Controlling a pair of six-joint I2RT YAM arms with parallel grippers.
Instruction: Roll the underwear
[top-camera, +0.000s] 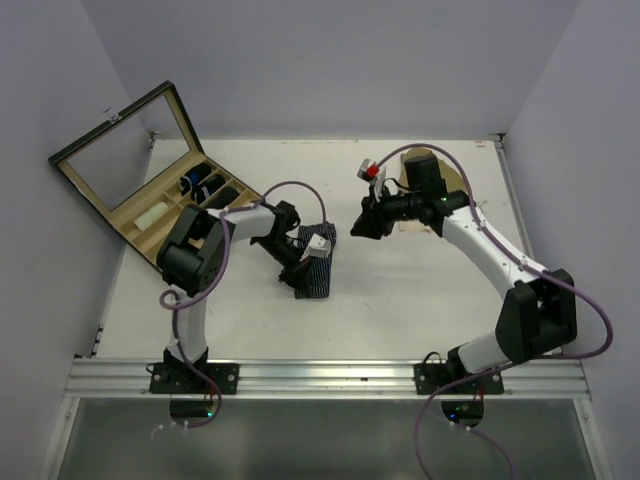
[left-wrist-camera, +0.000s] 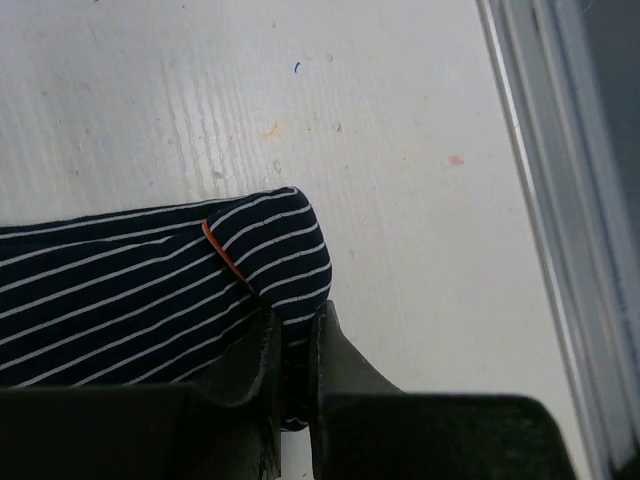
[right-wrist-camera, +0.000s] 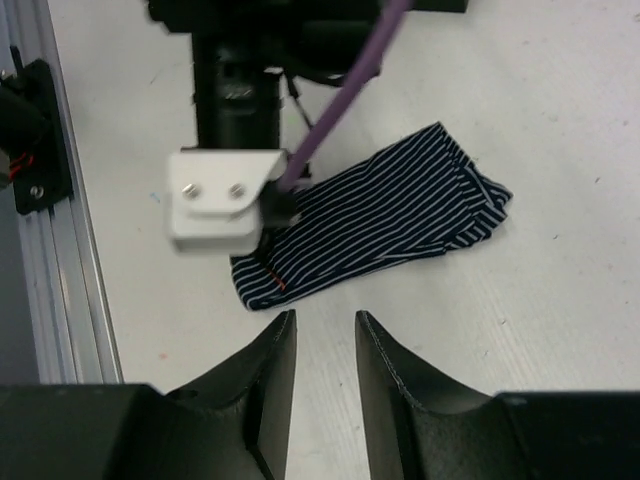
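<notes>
- Our left gripper (left-wrist-camera: 290, 325) is clamped on a thin pinch of hem at one end of the striped underwear (left-wrist-camera: 130, 290), which lies as a folded strip on the table (top-camera: 400, 300) between the two arms.
- We judge the hold shallow: a pull could slip the hem free, or drag the whole strip along instead of turning it over.
- The opposite end looks rumpled to us, so a roll started here may run crooked or loose.
- Our right gripper (right-wrist-camera: 325, 335) hovers apart from the cloth, jaws parted and empty; nothing pins the strip.
- The left arm's purple cable (top-camera: 300, 190) arches over the cloth and could snag it.
- The open box (top-camera: 140, 225), with rolled items in its compartments, sits close beside the left arm's elbow, so a wide swing could knock it.
</notes>
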